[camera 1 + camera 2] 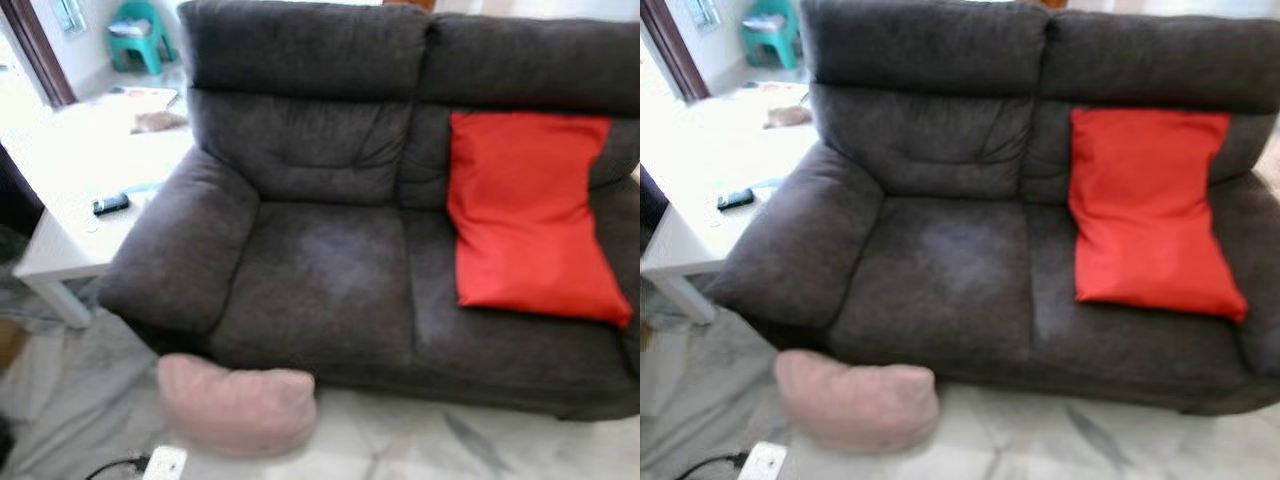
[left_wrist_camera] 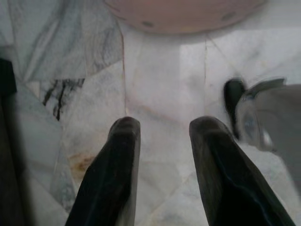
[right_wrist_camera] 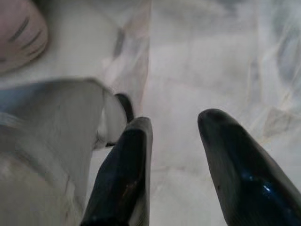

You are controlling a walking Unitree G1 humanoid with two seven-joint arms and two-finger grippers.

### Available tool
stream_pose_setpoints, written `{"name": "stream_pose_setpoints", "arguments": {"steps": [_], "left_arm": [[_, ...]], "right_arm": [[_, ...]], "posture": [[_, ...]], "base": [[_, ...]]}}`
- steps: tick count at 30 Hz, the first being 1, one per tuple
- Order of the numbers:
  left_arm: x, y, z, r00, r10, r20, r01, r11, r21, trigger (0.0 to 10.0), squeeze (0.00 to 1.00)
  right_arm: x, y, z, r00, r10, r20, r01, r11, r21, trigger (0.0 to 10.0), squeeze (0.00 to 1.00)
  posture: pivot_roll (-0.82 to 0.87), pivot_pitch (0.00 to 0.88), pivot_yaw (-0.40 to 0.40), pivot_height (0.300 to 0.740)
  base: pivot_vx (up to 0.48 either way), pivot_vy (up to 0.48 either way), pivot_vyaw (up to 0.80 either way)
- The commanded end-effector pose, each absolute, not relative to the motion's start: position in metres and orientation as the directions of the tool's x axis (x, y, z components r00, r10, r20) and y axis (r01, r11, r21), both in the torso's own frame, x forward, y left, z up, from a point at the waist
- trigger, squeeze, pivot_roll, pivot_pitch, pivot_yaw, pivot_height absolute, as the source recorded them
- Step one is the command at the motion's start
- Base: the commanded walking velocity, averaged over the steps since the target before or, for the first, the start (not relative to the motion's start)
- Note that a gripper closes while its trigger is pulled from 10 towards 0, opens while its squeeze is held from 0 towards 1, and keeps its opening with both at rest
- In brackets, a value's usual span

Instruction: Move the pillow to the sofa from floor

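Left gripper (image 2: 160,136), fingers apart & empty, hangs over marble floor (image 2: 160,80), pink pillow (image 2: 181,14) just ahead; right gripper (image 3: 176,141) likewise spread. Pillow lies at foot of grey sofa (image 1: 330,270), below the left seat. Best approach, prob.: stoop, pinch both ends, lift clear of red cushion (image 1: 530,215).

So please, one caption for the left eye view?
Pink pillow on marble floor before dark grey sofa holding red cushion.

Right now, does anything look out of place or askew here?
Yes. A pink pillow lies on the marble floor against the sofa front, below its left seat. The red pillow leans slightly tilted on the right seat, which looks normal.
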State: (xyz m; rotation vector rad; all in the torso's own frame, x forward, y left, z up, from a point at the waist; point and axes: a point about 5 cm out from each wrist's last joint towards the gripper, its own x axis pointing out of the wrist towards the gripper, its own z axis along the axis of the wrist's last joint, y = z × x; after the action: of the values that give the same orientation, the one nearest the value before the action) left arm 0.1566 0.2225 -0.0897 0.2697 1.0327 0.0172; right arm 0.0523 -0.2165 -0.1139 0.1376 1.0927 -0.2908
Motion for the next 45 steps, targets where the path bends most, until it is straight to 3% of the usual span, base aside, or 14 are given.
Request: {"name": "stream_pose_setpoints", "arguments": {"steps": [1, 45], "left_arm": [[0.1543, 0.2288, -0.0894, 0.505, 0.154, -0.849, 0.107, 0.965, 0.239, 10.0, 0.00], [0.1523, 0.2292, -0.0900, 0.502, 0.155, -0.851, 0.109, 0.965, 0.240, 10.0, 0.00]], "right_arm": [[0.0473, -0.2165, -0.1147, 0.412, -0.169, -0.896, 0.316, 0.948, -0.034, 10.0, 0.00], [0.0454, -0.2173, -0.1145, 0.412, -0.177, -0.894, 0.329, 0.944, -0.036, 10.0, 0.00]], "posture": [[-0.07, 0.035, -0.022, 0.740], [-0.07, 0.039, -0.026, 0.740]], "base": [[0.000, 0.292, 0.00], [0.000, 0.283, -0.07]]}}
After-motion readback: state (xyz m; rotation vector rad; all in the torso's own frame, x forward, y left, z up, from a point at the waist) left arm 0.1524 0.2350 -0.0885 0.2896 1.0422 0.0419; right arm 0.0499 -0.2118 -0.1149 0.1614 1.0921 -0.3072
